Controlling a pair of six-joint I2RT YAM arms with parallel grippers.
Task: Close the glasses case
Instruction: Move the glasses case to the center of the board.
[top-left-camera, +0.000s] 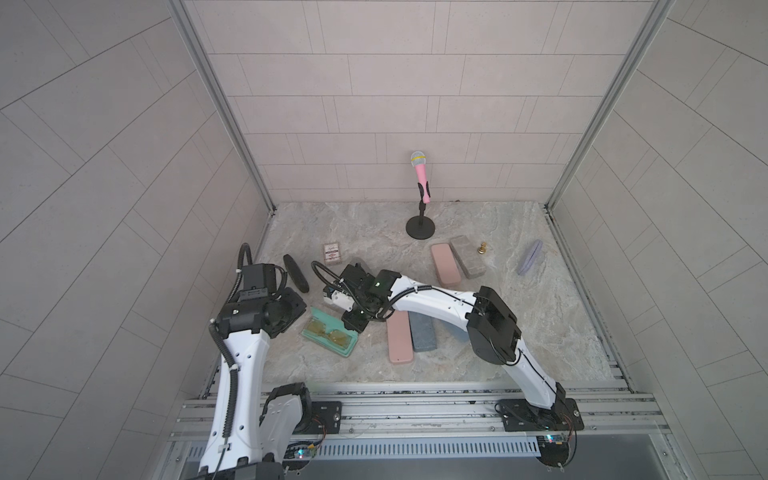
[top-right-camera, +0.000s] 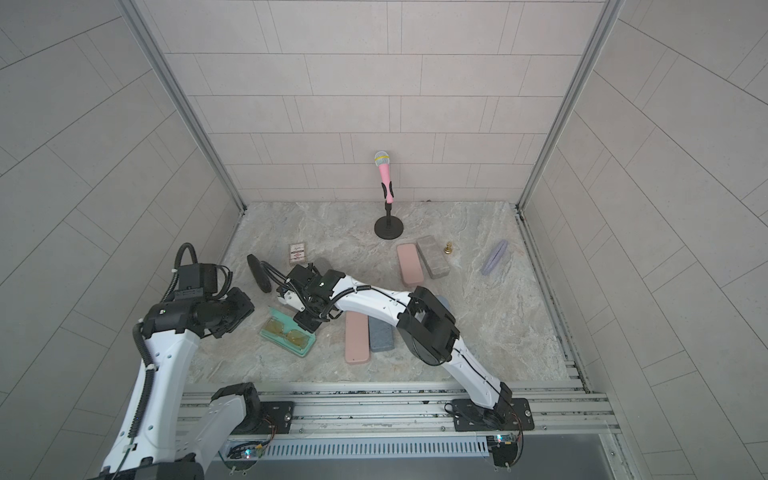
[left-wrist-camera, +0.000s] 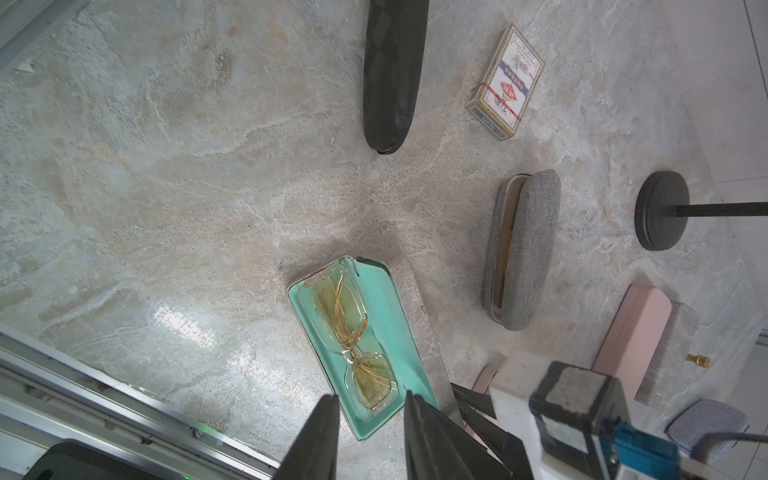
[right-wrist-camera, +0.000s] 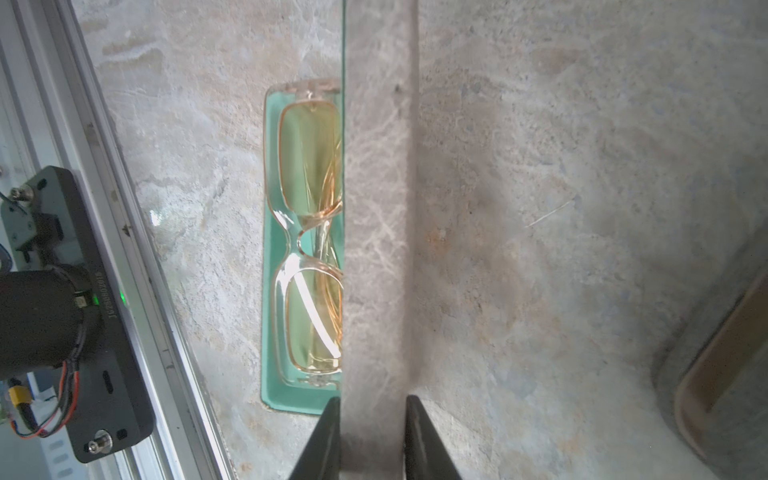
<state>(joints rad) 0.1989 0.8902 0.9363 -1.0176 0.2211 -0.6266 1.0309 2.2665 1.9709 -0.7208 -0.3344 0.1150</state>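
Glasses case: teal and open, lying flat on the marble table. It is well apart from the microphone stand, on my left arm's side of it and nearer my bases.
Glasses: 1 yellow-tinted pair, folded, lying in the case's tray.
Lid: raised on edge along the tray's long side that faces the stand. Its stone-patterned outer face is turned toward the stand.
Right gripper: my 2 fingers stand 1 on each face of the lid near its end, pinching it. The lid fills the gap between them, and the tray with the glasses lies just beside my jaws, on the side away from the stand.
Left gripper: my jaws are partly spread with nothing between them. 1 short end of the glasses case shows in the gap just past my tips. They seem to hover over it, though from this steep angle I cannot be sure they clear it.
Grey fabric case: slightly ajar, between the stand's base and the glasses case.
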